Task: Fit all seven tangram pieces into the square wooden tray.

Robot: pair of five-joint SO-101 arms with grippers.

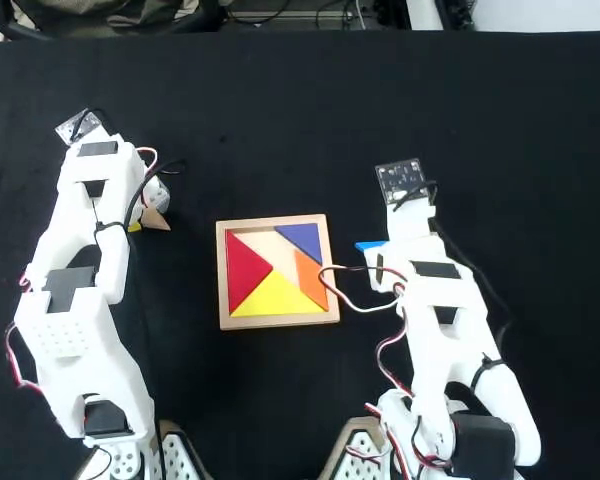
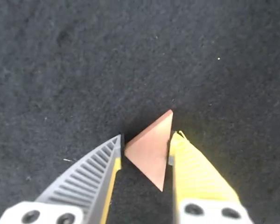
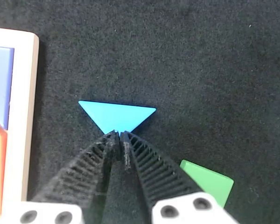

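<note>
Left end effector [image 2: 148,135] pinching tan triangle [image 2: 149,154], wooden tray [image 1: 272,220] nearby

Square wooden tray [image 1: 273,220]: flat at counter centre, containing red triangle [image 1: 242,268], yellow triangle [image 1: 275,297], blue piece [image 1: 302,238] and orange piece [image 1: 310,275]. Tan triangle [image 2: 149,154]: toward the left edge. Light-blue triangle [image 3: 117,114] and green piece [image 3: 210,183]: flat, rightward of the tray.

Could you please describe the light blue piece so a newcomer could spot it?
Start at the square wooden tray. Just outside its wall on the right arm's side lies a flat triangle, at the tips of the right gripper. It is light blue; the loose piece beside it is green.
</note>
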